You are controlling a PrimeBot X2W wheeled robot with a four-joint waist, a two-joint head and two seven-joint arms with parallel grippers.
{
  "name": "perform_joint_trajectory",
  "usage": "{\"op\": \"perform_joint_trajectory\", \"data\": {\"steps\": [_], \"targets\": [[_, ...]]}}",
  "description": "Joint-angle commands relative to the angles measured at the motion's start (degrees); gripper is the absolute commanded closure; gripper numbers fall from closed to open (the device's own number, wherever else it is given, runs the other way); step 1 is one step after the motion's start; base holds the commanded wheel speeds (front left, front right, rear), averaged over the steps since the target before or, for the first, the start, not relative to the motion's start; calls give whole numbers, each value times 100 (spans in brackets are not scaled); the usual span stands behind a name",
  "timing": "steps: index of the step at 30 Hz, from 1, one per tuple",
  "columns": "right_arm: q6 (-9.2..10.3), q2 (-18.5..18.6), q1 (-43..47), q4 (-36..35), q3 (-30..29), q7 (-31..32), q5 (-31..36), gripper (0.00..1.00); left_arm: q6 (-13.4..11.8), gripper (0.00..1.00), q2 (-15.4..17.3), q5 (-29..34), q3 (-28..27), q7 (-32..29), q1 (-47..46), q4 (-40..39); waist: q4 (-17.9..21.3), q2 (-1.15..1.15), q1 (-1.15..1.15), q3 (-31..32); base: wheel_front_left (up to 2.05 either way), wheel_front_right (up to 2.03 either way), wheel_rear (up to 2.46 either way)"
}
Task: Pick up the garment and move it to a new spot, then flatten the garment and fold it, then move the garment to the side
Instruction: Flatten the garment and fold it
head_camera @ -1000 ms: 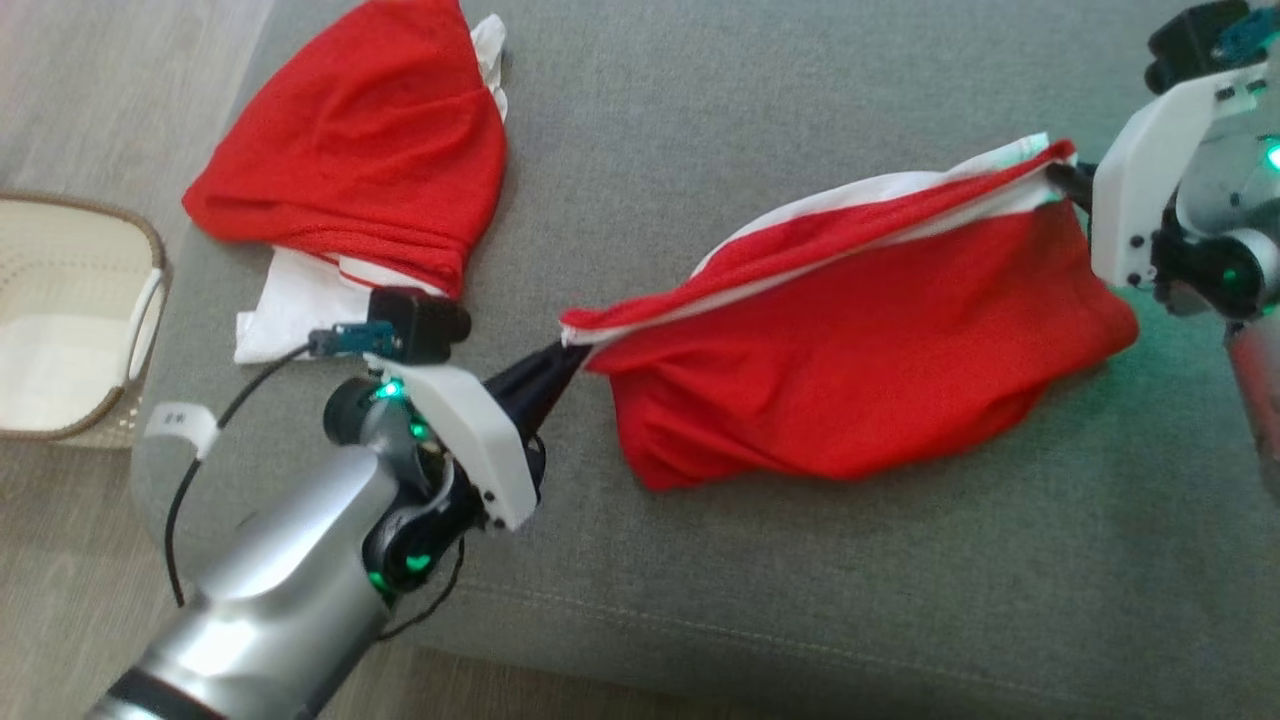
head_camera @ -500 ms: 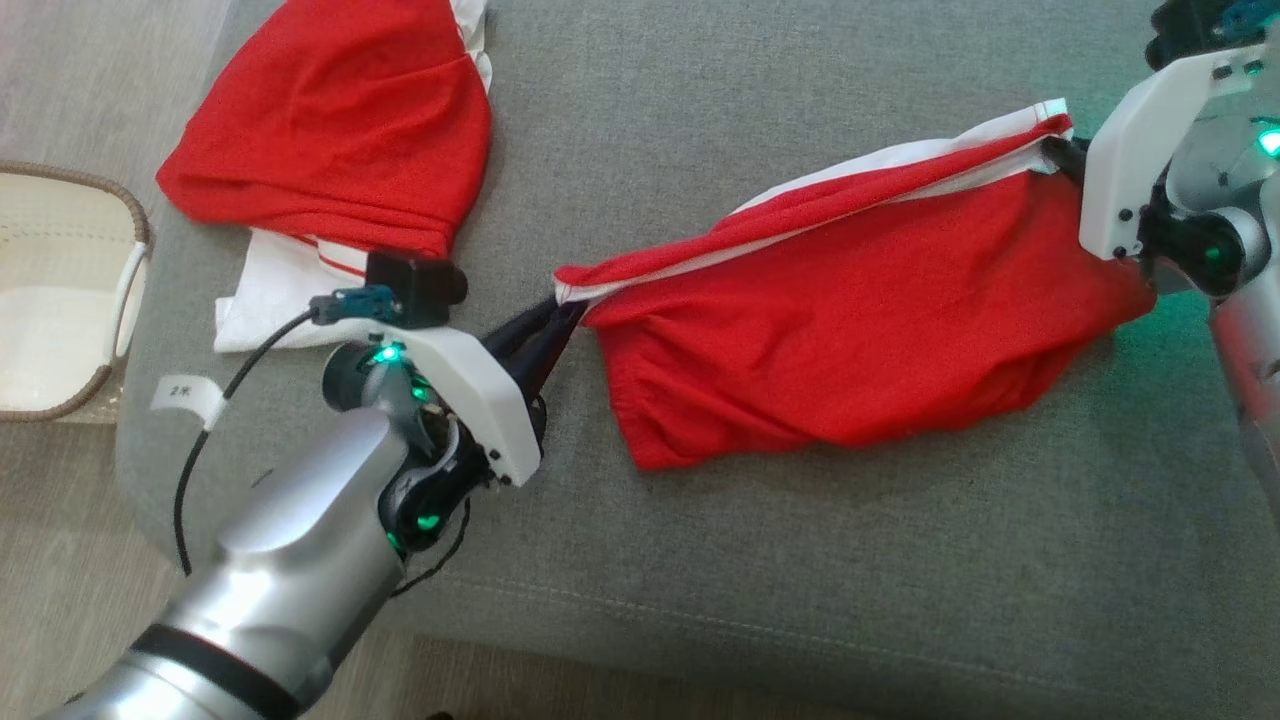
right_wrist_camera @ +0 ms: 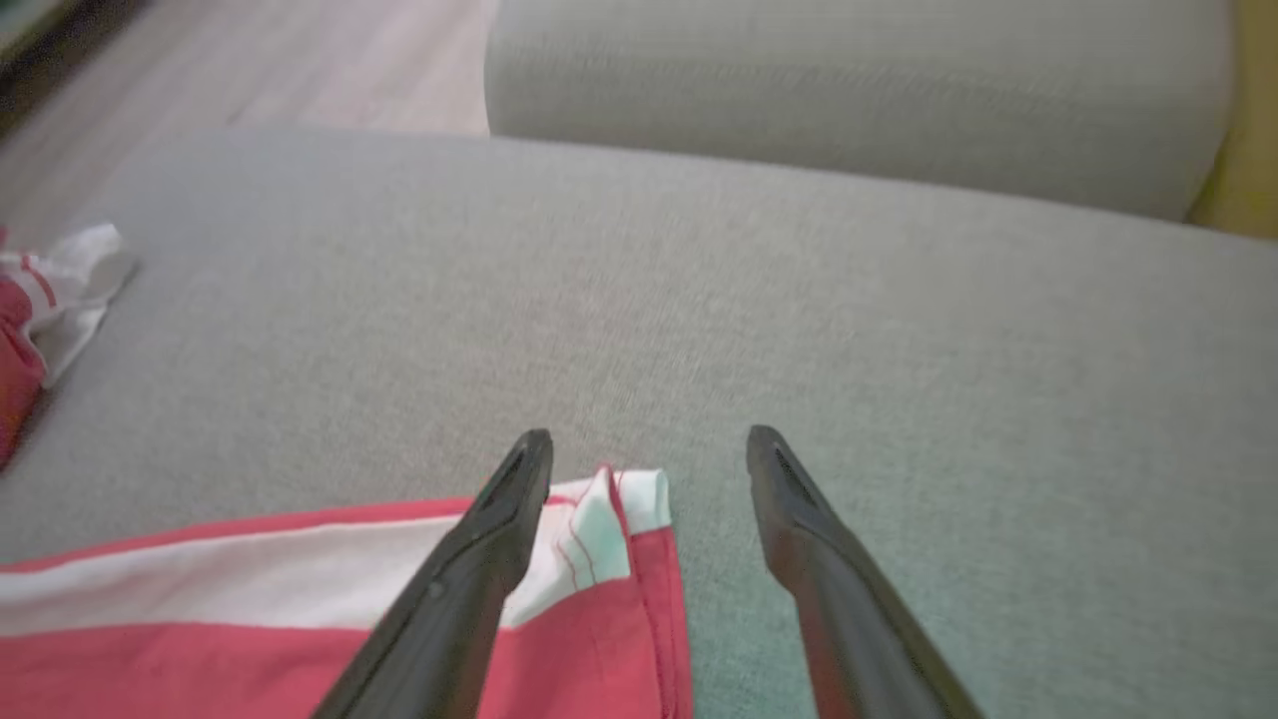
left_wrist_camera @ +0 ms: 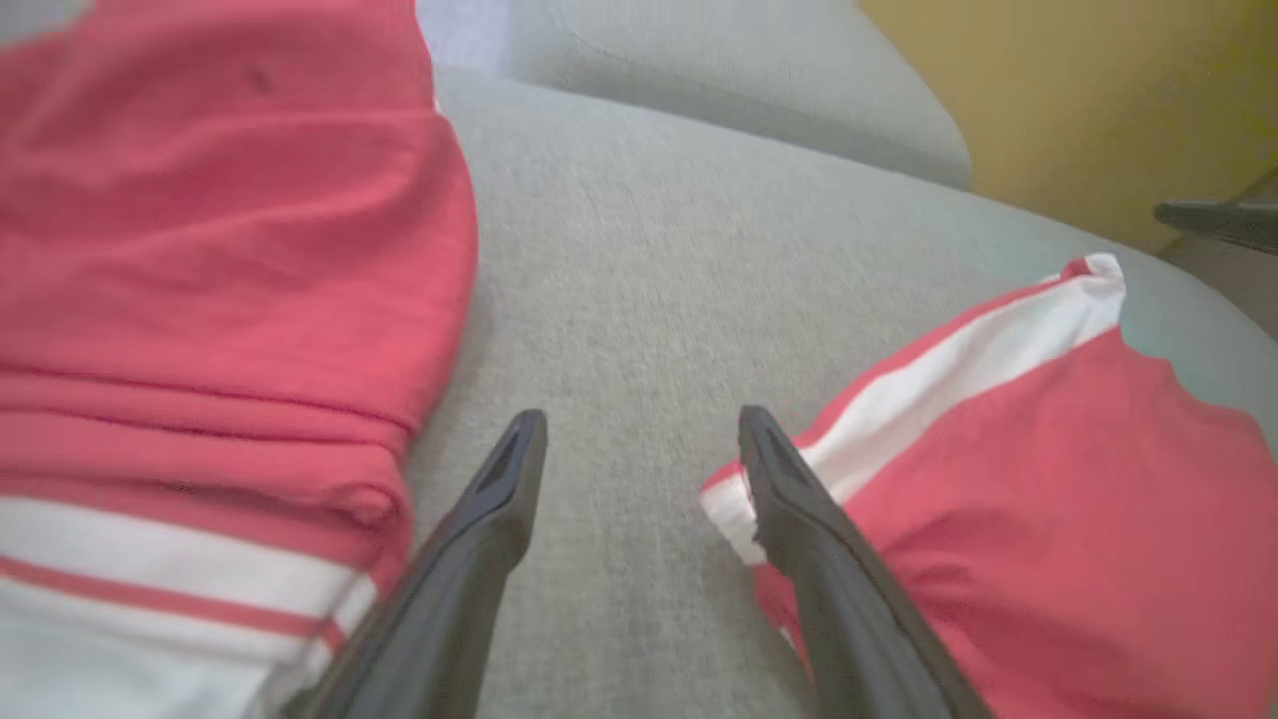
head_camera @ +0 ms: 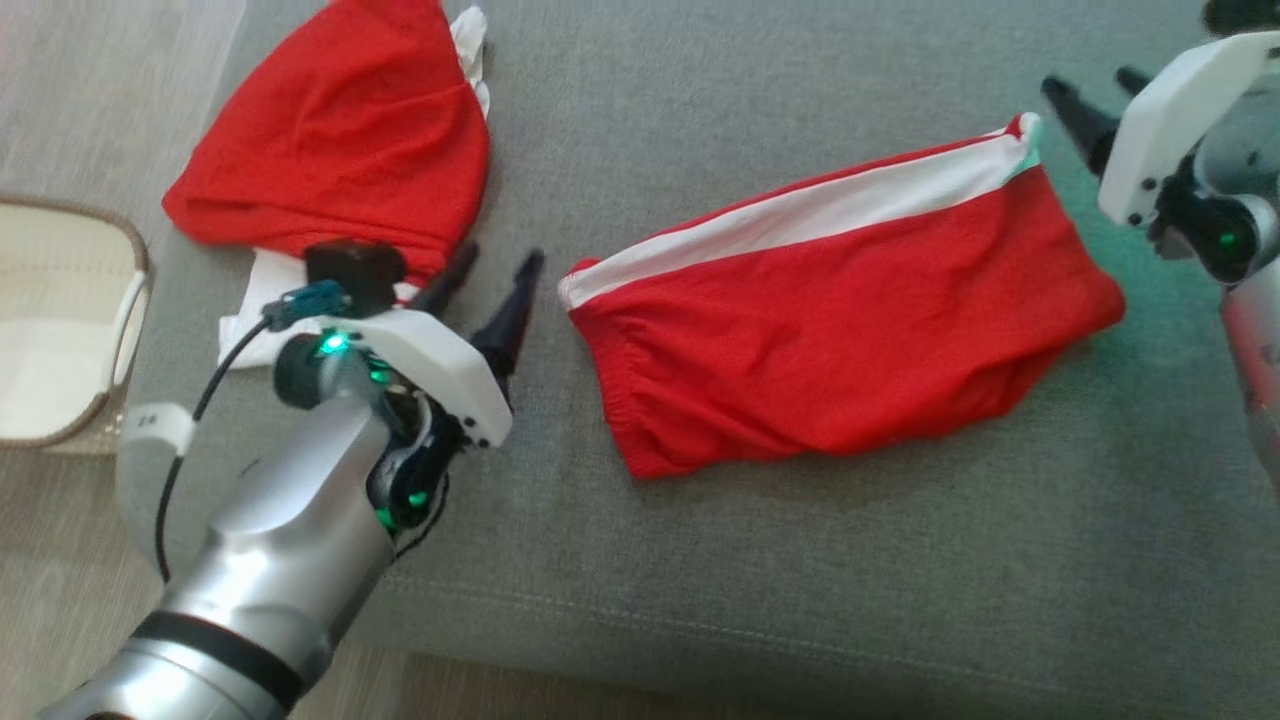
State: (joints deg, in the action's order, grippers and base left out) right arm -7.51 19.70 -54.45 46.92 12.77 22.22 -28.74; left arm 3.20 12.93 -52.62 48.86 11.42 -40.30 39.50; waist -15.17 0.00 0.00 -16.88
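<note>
Grey cushion (head_camera: 700, 120); both end effectors (head_camera: 502, 255) (head_camera: 1087, 80) wide-splayed, empty.

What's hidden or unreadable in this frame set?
Basket: head view, cut off by the left edge; contents washed out.
Far red pile: head view, top cropped; white part partly behind the left wrist camera.
Cable tag: head view, text blurred.
Garment: all views, lower layers hidden by its top layer.
</note>
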Motion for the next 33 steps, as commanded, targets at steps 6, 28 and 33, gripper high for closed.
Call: {"op": "perform_joint_trajectory", "data": {"steps": [6, 28, 33], "targets": [[2, -113, 379, -688, -12, -1188, 185, 0, -598, 0, 334, 364, -746, 346, 27, -461, 225, 0, 0, 463, 0, 0, 0], [2, -1434, 3885, -2966, -1262, -3394, 2513, 0, -1665, 0, 212, 2930, -2954, 357, 3379, -3215, 802, 0, 0, 1739, 0, 0, 0], [2, -1652, 4647, -3369, -1628, -3411, 2474, 0, -1382, 0, -64, 3349, -3233, 357, 3961, -3426, 818, 0, 0, 1839, 0, 0, 0]]}}
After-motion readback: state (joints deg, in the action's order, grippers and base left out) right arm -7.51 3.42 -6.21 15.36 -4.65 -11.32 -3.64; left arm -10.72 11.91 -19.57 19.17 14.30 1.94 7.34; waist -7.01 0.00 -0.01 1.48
